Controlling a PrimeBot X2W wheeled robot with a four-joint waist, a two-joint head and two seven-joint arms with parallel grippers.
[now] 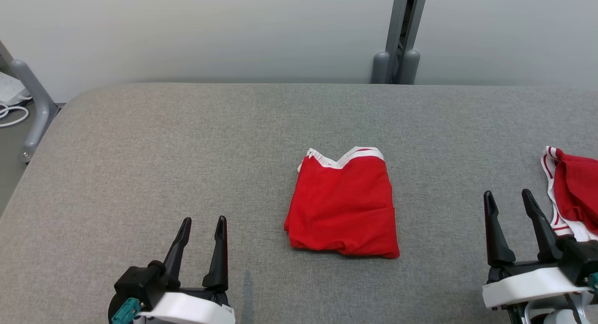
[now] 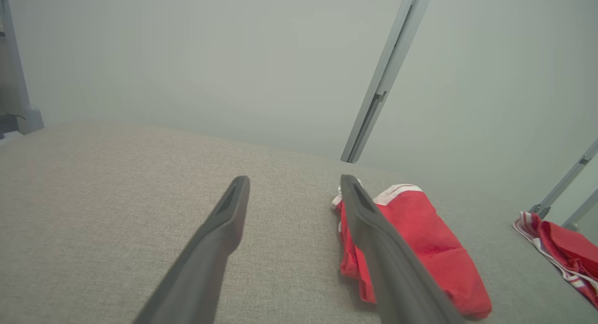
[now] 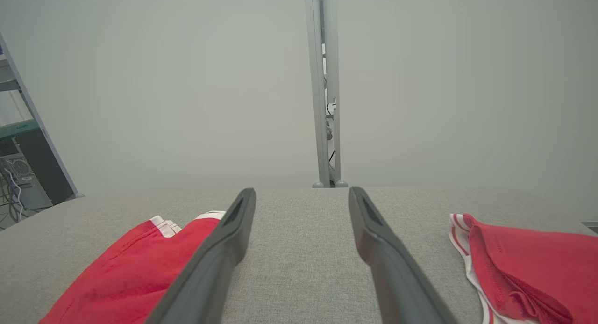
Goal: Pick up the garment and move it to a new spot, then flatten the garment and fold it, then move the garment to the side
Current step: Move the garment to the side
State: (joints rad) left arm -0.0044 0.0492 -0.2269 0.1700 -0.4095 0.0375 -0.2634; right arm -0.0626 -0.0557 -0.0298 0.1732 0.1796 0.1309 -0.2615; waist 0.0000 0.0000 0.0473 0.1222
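Observation:
A red garment [image 1: 344, 205] with a white waistband lies folded into a compact rectangle at the middle of the grey table [image 1: 187, 146]. It also shows in the left wrist view [image 2: 420, 240] and the right wrist view [image 3: 126, 277]. My left gripper [image 1: 203, 226] stands open at the lower left, well apart from the garment, its fingers [image 2: 215, 240] empty. At the lower right my right gripper [image 1: 508, 198] is open too, with nothing between its fingers [image 3: 387, 258], and sits between the two red cloths.
A second red cloth with white striped trim [image 1: 572, 193] lies at the table's right edge, close to my right gripper. A grey post [image 1: 397, 39] rises behind the table's far edge, and a grey rail [image 1: 35, 104] stands at the left corner.

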